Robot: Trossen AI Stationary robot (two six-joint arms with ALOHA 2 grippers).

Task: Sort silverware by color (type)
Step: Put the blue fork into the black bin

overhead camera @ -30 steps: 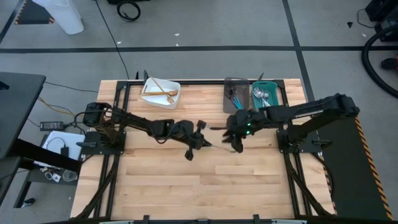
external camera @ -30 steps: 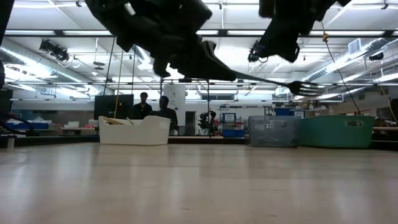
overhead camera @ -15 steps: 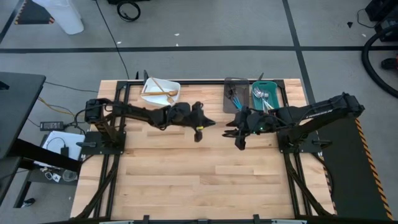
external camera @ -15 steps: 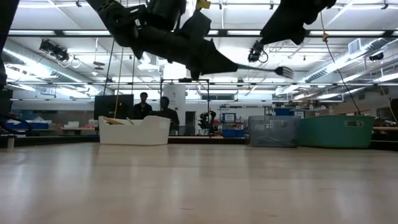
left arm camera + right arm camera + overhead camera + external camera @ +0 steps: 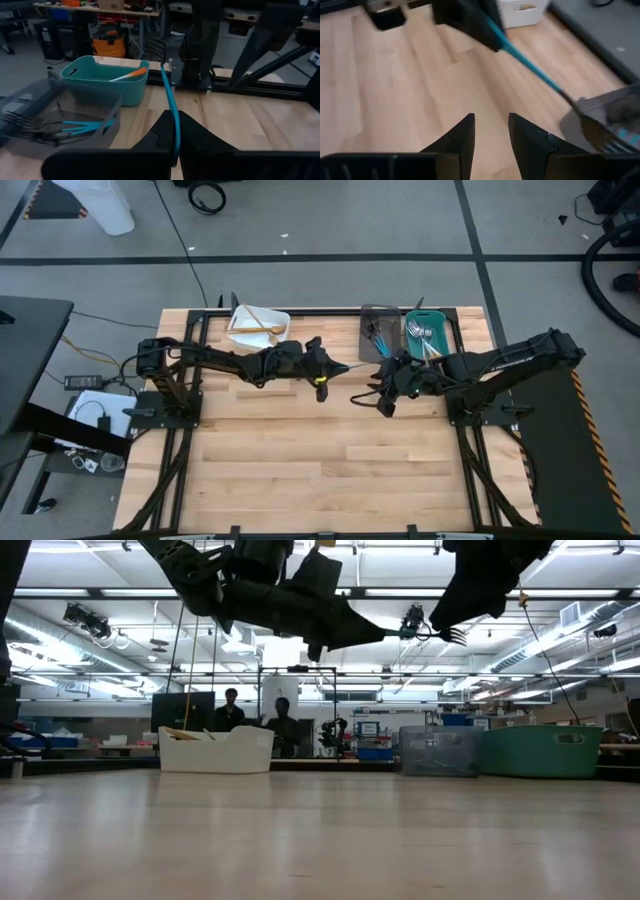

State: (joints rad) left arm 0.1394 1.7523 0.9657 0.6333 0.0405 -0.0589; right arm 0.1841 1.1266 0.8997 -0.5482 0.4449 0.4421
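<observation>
Wood table (image 5: 300,460), bins at far edge. Left gripper (image 5: 322,370) clamped on blue-handled fork (image 5: 171,107), held midair, tines toward right gripper (image 5: 384,395). Right fingers (image 5: 460,135) apart, empty, just beside the fork. Mid-handoff, probably. Next: close on handle, carry to grey bin (image 5: 375,332).

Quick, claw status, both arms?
Left claw: shut on the blue fork, held above the table.
Right claw: open, holding nothing, near the fork's tines.
</observation>
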